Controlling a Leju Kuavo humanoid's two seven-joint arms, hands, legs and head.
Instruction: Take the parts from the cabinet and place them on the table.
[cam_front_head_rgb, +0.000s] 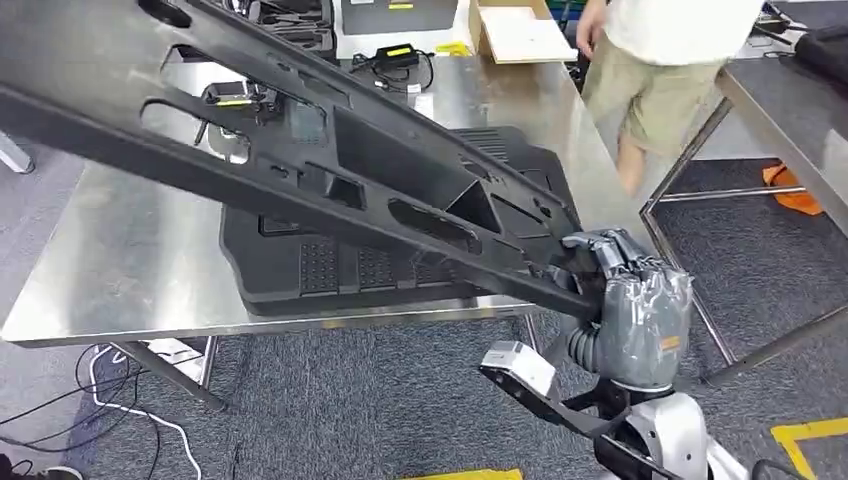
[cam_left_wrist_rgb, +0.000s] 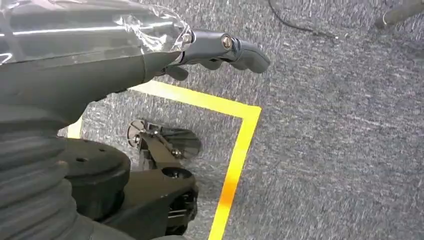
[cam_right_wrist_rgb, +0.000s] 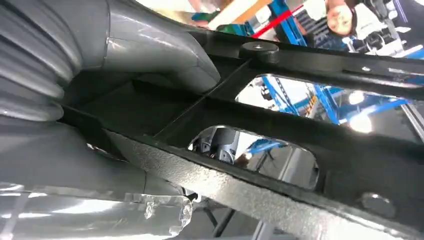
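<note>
The landmark is the steel table (cam_front_head_rgb: 130, 270). Beyond its far left part lie some small devices with cables (cam_front_head_rgb: 240, 100). Above its left part the long black frame part (cam_front_head_rgb: 330, 160) crosses the head view on a slant: the far end is high over the left of the table and the near end comes down past the near right corner of the table. Under this part, a flat black moulded part (cam_front_head_rgb: 330, 265) already lies on the table, near its front edge and toward its right side.

At the near right corner of the table, the right hand (cam_front_head_rgb: 625, 275) grips the low end of the frame part; its fingers are closed around a bar there, and in the right wrist view the thumb (cam_right_wrist_rgb: 165, 55) presses into the frame.

The left hand (cam_left_wrist_rgb: 220, 50) hangs over grey floor with a yellow line; it holds nothing and its fingers look loosely bent.

Behind the far right corner of the table a person (cam_front_head_rgb: 670, 70) stands.

I judge the risk to be this: the part is long and held at one end only, so it may turn in the grip, slip, or strike the lying part or the devices when lowered.
</note>
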